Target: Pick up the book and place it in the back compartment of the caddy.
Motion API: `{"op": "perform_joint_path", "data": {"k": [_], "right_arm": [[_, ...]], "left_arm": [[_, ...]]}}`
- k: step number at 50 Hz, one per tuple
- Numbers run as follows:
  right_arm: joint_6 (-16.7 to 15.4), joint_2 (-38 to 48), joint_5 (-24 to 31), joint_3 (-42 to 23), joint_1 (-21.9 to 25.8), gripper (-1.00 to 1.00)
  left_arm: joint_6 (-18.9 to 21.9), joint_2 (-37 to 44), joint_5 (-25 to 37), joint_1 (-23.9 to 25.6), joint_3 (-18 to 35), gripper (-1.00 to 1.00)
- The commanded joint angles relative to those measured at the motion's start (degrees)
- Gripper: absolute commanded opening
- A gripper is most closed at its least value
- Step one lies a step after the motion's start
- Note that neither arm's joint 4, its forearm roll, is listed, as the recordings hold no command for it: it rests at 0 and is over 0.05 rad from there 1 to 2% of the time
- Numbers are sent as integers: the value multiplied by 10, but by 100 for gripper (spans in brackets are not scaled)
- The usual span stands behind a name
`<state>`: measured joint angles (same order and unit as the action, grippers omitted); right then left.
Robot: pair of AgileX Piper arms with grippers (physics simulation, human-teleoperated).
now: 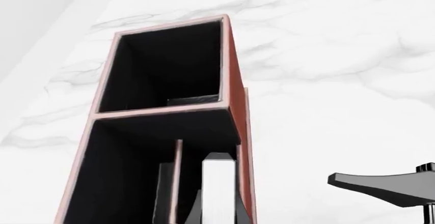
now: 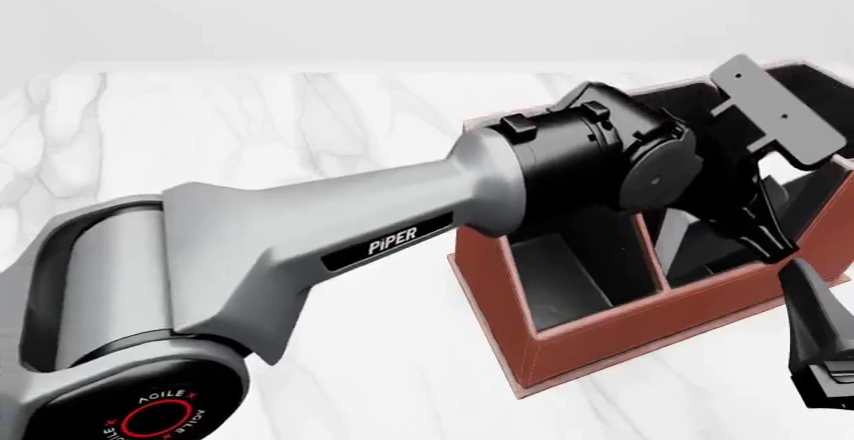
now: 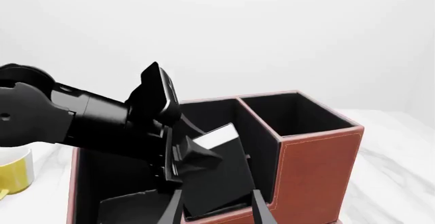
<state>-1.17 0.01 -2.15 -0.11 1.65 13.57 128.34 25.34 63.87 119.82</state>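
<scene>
The left gripper [image 3: 193,155], pinching the book [image 3: 217,175], holds it tilted inside the caddy [image 3: 313,163], long axis sloping down into a cell.

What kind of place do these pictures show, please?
Most likely a simulated tabletop workspace, not a real room. A white marble-patterned table stands before a plain blank backdrop. Two robot arms work over a reddish-brown caddy, and a yellow mug stands nearby. The surfaces look rendered.
</scene>
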Motion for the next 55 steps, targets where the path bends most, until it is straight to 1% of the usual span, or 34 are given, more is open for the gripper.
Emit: {"op": "perform_joint_path", "data": {"k": [1, 6, 11, 23, 24, 37, 46, 52, 55], "right_arm": [[1, 0, 0, 0, 0, 100], [1, 0, 0, 0, 0, 100], [0, 0, -1, 0, 1, 100], [1, 0, 0, 0, 0, 100], [1, 0, 0, 0, 0, 100], [1, 0, 1, 0, -1, 100], [0, 0, 0, 0, -2, 100], [-1, 0, 0, 0, -2, 100], [0, 0, 0, 0, -2, 100]], "left_arm": [[7, 5, -15, -1, -13, -100], [10, 5, -32, -4, -25, -100], [3, 7, -39, 0, -38, -100], [10, 14, -42, -7, -34, -100], [10, 14, -40, -8, -32, 100], [5, -6, -22, -12, -23, 100], [9, -31, -4, -11, -17, 100], [16, -73, 8, -10, -20, 100], [42, -91, 26, -8, -31, 100]]}}
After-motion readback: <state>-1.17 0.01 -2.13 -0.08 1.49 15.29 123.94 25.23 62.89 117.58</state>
